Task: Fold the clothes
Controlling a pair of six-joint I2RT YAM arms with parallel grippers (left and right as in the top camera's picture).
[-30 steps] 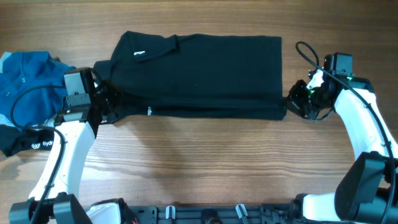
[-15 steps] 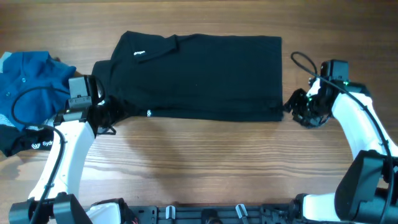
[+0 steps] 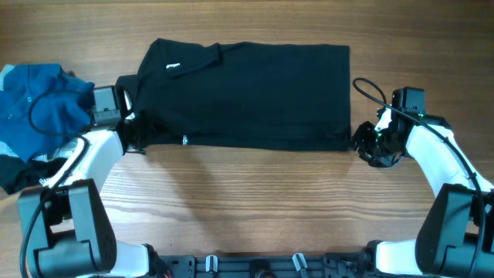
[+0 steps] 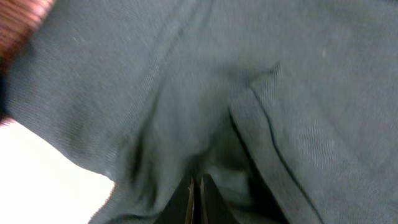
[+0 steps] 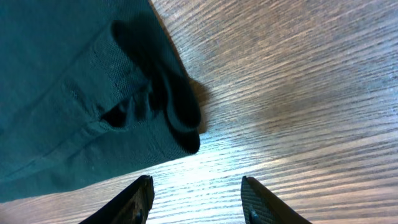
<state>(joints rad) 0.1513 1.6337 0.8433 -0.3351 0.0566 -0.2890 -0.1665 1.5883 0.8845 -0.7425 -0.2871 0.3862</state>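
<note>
The clothes include a large black shirt, which lies folded into a wide rectangle on the wooden table, with a small white logo near its upper left. My left gripper sits at the shirt's lower left corner. In the left wrist view its jaws are shut, with bunched black fabric at their tips. My right gripper is at the lower right corner. It stands open over bare wood, and the shirt's folded corner lies just ahead of the fingers.
A crumpled blue polo lies at the far left edge, behind my left arm. A black piece lies below it. A black cable loops off my right arm beside the shirt's right edge.
My right gripper has let go of the shirt's lower right corner and now stands open. My left arm has moved down at the shirt's left edge. The shirt's front edge lies flatter.
</note>
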